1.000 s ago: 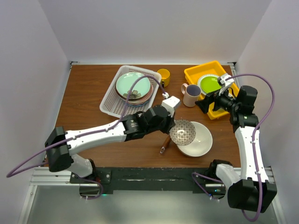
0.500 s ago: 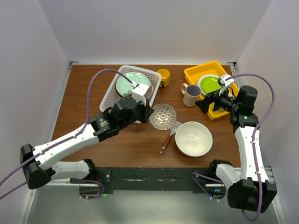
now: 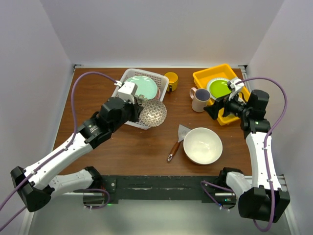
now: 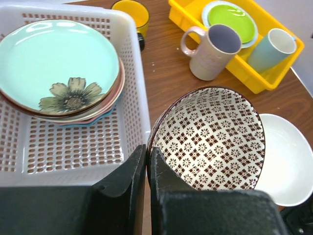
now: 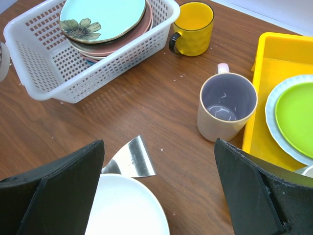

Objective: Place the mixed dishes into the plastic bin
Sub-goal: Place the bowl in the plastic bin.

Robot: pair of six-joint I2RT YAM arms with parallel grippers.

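My left gripper (image 3: pixel 139 105) (image 4: pixel 148 149) is shut on the rim of the small patterned bowl (image 3: pixel 153 112) (image 4: pixel 210 139). It holds the bowl tilted in the air at the near right corner of the plastic bin (image 3: pixel 117 103) (image 4: pixel 73 147) (image 5: pixel 73 68). Inside the bin lies a stack of plates, a pale green flowered plate (image 3: pixel 139 87) (image 4: pixel 54 63) on top. The large cream bowl (image 3: pixel 202 145) (image 5: pixel 124 210), the yellow mug (image 3: pixel 171 81) (image 5: pixel 193 28) and the purple-lined cream mug (image 3: pixel 199 99) (image 5: pixel 226 105) stand on the table. My right gripper (image 3: pixel 215 105) (image 5: pixel 159 186) hovers open right of the cream mug, holding nothing.
A yellow tray (image 3: pixel 205 78) at the back right holds a lime-green plate (image 3: pixel 219 88) and a pale blue cup (image 4: pixel 274 49). A wooden-handled spatula (image 3: pixel 177 142) lies left of the large bowl. White walls enclose the table on three sides.
My left arm has carried the patterned bowl from over the large cream bowl leftward and back to the bin's corner. The right arm has not moved.
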